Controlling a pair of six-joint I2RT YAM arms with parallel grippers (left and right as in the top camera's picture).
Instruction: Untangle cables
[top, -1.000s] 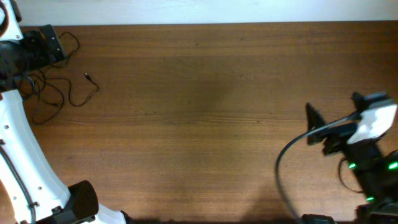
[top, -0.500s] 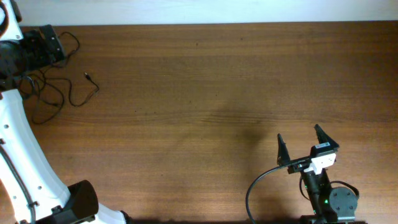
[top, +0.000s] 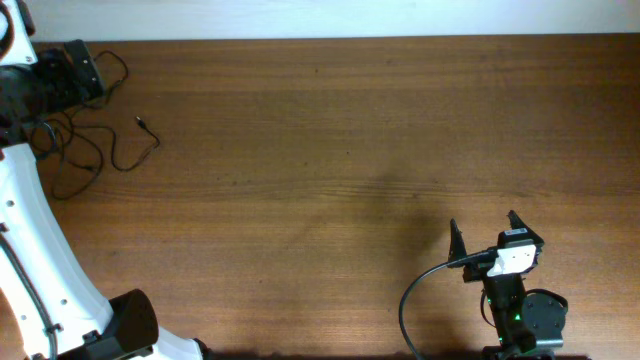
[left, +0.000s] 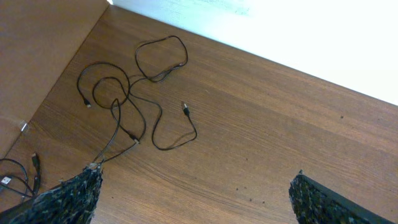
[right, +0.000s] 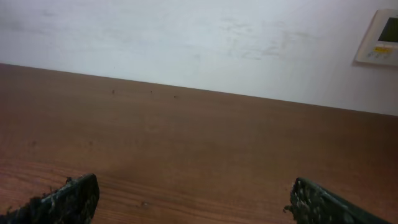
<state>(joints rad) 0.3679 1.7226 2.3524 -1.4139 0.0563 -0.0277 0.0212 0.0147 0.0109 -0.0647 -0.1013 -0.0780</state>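
Two claws: left claw (left: 198, 190) and right claw (top: 486, 228) are both spread wide, nothing pinched.
Cables: cables (top: 95, 150) lie in the far-left corner of the counter (top: 330, 150) as loose loops with a few crossings.
Bearing: ahead and left of the left claw's gap; one strand runs down to its left finger (left: 74, 196).
Axis: sprawl follows the counter's left edge; free plug end (left: 185, 109) trails toward centre.
Nearer arm: left, by far; right claw is well apart, at the near-right.
Hidden: in the overhead view the left arm (top: 30, 230) covers part of the loops. I can't tell if the strand touches the finger, and the crossing order is too fine to read.
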